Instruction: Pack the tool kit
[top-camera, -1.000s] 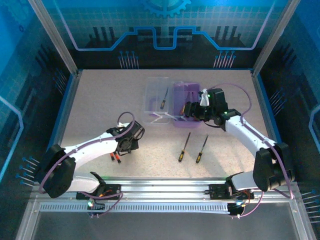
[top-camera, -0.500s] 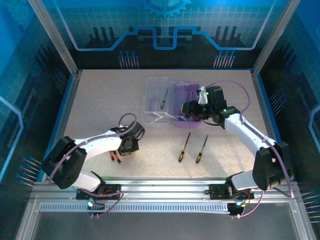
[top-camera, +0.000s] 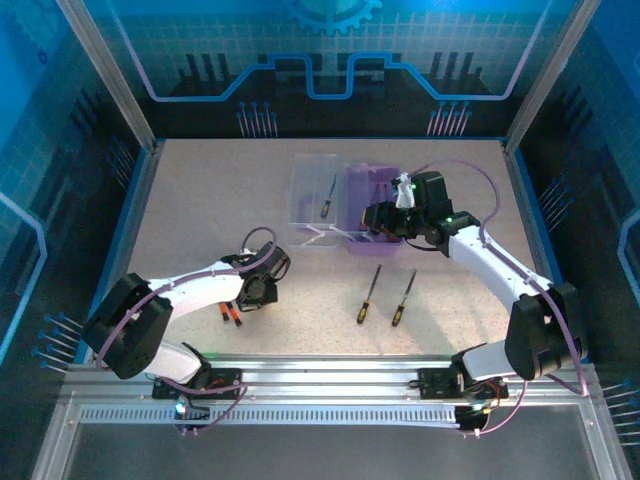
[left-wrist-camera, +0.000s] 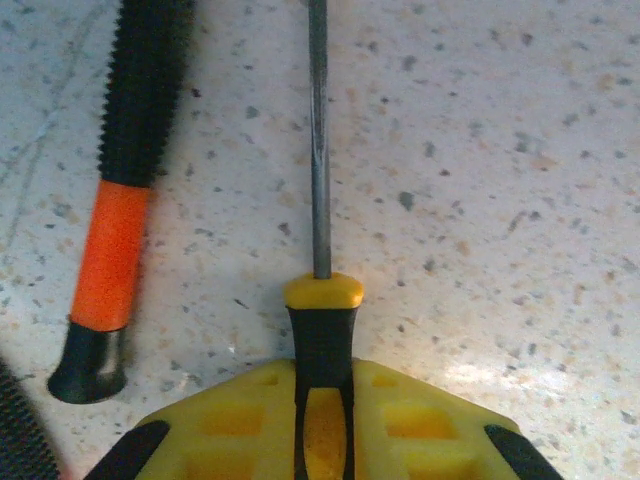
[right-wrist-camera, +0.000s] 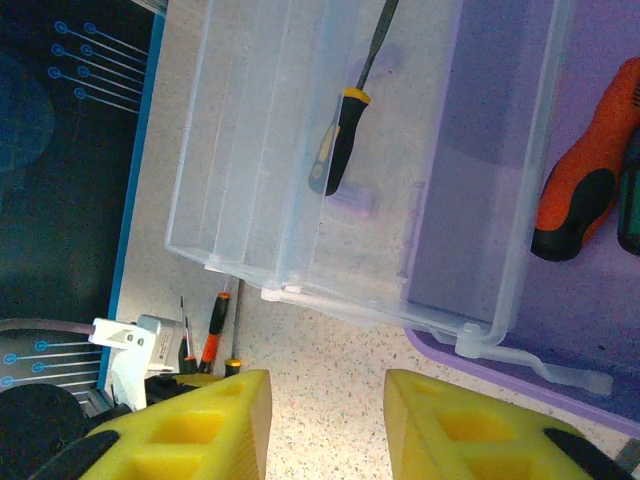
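The tool kit's purple case (top-camera: 375, 205) lies open, its clear lid (top-camera: 315, 205) folded out to the left. A yellow-black screwdriver (right-wrist-camera: 340, 150) rests on the lid (right-wrist-camera: 250, 150). An orange-handled one (right-wrist-camera: 580, 190) lies in the purple base (right-wrist-camera: 470, 180). My left gripper (left-wrist-camera: 322, 372) is down at the table, its yellow fingers pressed on both sides of a yellow-black screwdriver (left-wrist-camera: 322, 310) whose shaft points away. An orange-black screwdriver (left-wrist-camera: 115, 250) lies just left of it. My right gripper (right-wrist-camera: 328, 400) hovers open over the table by the case's near edge, holding nothing.
Two more yellow-black screwdrivers (top-camera: 368, 295) (top-camera: 403, 298) lie side by side on the speckled table (top-camera: 200, 200) in front of the case. Blue walls and metal posts enclose the table. The left gripper (top-camera: 255, 290) sits at the near left, the right gripper (top-camera: 378, 218) against the case.
The left gripper's fingers have closed onto the yellow-black screwdriver's handle. The right gripper shifted slightly left along the case, then held still.
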